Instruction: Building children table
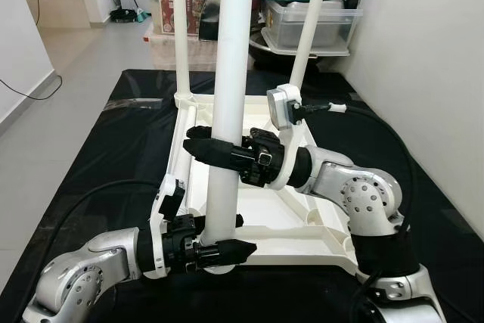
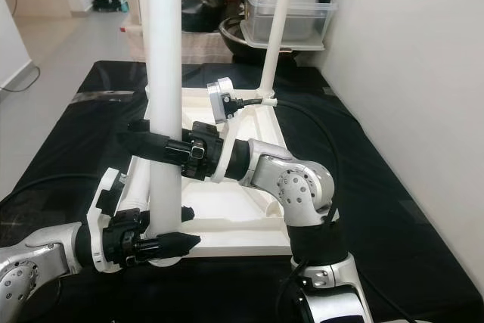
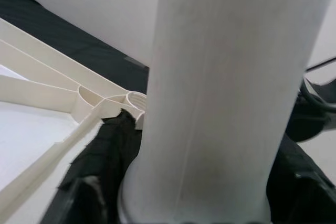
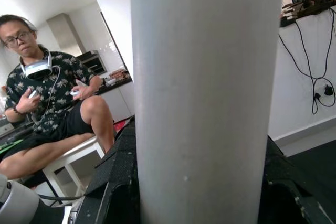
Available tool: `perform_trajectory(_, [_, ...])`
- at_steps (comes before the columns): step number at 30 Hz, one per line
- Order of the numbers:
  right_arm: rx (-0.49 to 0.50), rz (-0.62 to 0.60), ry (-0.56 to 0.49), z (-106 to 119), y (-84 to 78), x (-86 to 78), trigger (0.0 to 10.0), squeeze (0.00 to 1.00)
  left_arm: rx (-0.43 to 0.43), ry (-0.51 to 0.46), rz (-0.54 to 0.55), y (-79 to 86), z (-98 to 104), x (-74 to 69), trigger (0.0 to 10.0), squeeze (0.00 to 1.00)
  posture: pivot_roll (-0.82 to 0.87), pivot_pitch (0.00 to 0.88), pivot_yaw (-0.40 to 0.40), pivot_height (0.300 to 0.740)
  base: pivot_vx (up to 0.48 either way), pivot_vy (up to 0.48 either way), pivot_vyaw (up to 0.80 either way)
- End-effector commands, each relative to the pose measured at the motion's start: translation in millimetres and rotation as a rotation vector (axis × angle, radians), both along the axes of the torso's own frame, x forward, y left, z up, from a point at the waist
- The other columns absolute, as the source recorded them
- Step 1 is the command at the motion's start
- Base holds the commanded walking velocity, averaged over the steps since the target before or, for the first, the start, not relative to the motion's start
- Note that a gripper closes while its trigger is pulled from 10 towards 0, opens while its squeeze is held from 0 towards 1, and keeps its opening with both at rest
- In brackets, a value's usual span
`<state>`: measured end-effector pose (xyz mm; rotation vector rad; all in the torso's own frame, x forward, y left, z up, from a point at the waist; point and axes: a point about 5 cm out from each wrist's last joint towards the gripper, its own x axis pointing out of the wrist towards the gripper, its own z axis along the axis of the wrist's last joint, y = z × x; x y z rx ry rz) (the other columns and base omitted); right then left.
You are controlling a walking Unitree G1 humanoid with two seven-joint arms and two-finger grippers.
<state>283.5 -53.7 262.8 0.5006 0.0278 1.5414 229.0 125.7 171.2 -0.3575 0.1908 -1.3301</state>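
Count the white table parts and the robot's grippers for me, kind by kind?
Upright white legs: 3
Upturned white tabletop: 1
Black grippers, left gripper, right gripper, both clamped on the near leg: 2
White leg lying along the left side of the tabletop: 1
Total: 7

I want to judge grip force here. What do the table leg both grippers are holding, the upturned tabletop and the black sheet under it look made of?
Table leg: probably moulded plastic, matte off-white, with a faint seam line in the left wrist view.
Tabletop: likely the same plastic, with thin moulded ribs underneath.
Black sheet: thin plastic film by its glossy wrinkles.
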Motion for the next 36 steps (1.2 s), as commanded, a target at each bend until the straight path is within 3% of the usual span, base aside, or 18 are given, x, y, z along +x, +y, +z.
perform_trajectory(1, [0.024, 0.009, -0.02, 5.4, 3.6, -1.7, 0.0, 0.0, 0.017, 0.013, -0.016, -2.9, -4.7, -1.0, 0.0, 0.0, -0.05, 0.0, -0.061, 0.74, 0.0, 0.0, 0.0])
perform_trajectory(11, [0.013, -0.018, -0.009, 3.8, 3.7, 0.9, 0.0, 0.0, 0.026, -0.007, -0.009, -3.2, -5.5, 1.5, 0.0, 0.0, -0.05, 0.0, -0.062, 0.74, 0.0, 0.0, 0.0])
perform_trajectory(12, [-0.002, -0.04, 0.001, 2.2, 4.3, 2.9, 10.0, 0.0, 0.029, -0.009, -0.006, -3.4, -5.5, 2.2, 7.5, 0.0, -0.05, 0.0, -0.062, 0.74, 0.0, 0.0, 0.0])
perform_trajectory(13, [-0.011, -0.055, 0.017, 0.6, 4.7, 4.5, 10.0, 0.0, 0.036, -0.015, 0.001, -3.3, -5.7, 3.0, 10.0, 0.0, -0.05, 0.0, -0.061, 0.74, 0.0, 0.0, 0.0])
perform_trajectory(14, [-0.011, -0.055, 0.017, 0.6, 4.7, 4.5, 10.0, 0.0, 0.036, -0.015, 0.001, -3.3, -5.7, 3.0, 10.0, 0.0, -0.05, 0.0, -0.061, 0.74, 0.0, 0.0, 0.0])
perform_trajectory(15, [-0.015, -0.064, 0.028, -0.5, 4.8, 5.5, 10.0, 0.58, 0.038, -0.019, 0.005, -3.3, -5.7, 3.7, 10.0, 0.0, -0.05, 0.0, -0.061, 0.74, 0.0, 0.0, 0.0])
perform_trajectory(16, [-0.016, -0.069, 0.034, -1.1, 4.8, 6.0, 10.0, 0.58, 0.039, -0.021, 0.008, -3.3, -5.6, 4.1, 10.0, 0.0, -0.05, 0.0, -0.061, 0.74, 0.0, 0.0, 0.0])
perform_trajectory(17, [-0.026, -0.099, 0.036, -2.0, 4.7, 8.1, 10.0, 1.0, 0.043, -0.028, 0.019, -2.5, -5.1, 5.4, 10.0, 0.0, -0.05, 0.0, -0.061, 0.74, 0.0, 0.0, 0.0])
perform_trajectory(19, [-0.034, -0.13, 0.042, -3.0, 4.4, 10.5, 10.0, 1.0, 0.045, -0.033, 0.029, -1.8, -4.5, 6.6, 10.0, 0.0, -0.05, 0.0, -0.062, 0.74, 0.0, 0.0, 0.0])
perform_trajectory(20, [-0.041, -0.157, 0.047, -3.8, 4.0, 12.5, 10.0, 0.64, 0.05, -0.042, 0.041, -0.8, -3.6, 7.9, 10.0, 0.0, -0.05, 0.0, -0.062, 0.74, 0.0, 0.0, 0.0])
perform_trajectory(21, [-0.062, -0.204, 0.061, -6.5, 3.4, 15.6, 10.0, 0.0, 0.056, -0.052, 0.068, 0.5, -2.5, 10.8, 10.0, 0.0, -0.05, 0.0, -0.066, 0.74, 0.0, 0.0, 0.0])
perform_trajectory(26, [-0.114, -0.35, 0.143, -18.6, 2.3, 24.6, 10.0, 0.0, 0.108, -0.104, 0.15, 4.1, 0.3, 18.8, 10.0, 0.0, -0.05, 0.0, -0.069, 0.74, 0.0, 0.0, 0.0])
perform_trajectory(36, [-0.179, -0.502, 0.215, -37.6, 1.4, 21.9, 10.0, 0.0, 0.182, -0.119, 0.202, 3.9, -6.1, 19.2, 10.0, 0.0, -0.05, 0.0, -0.069, 0.74, 0.0, 0.0, 0.0])
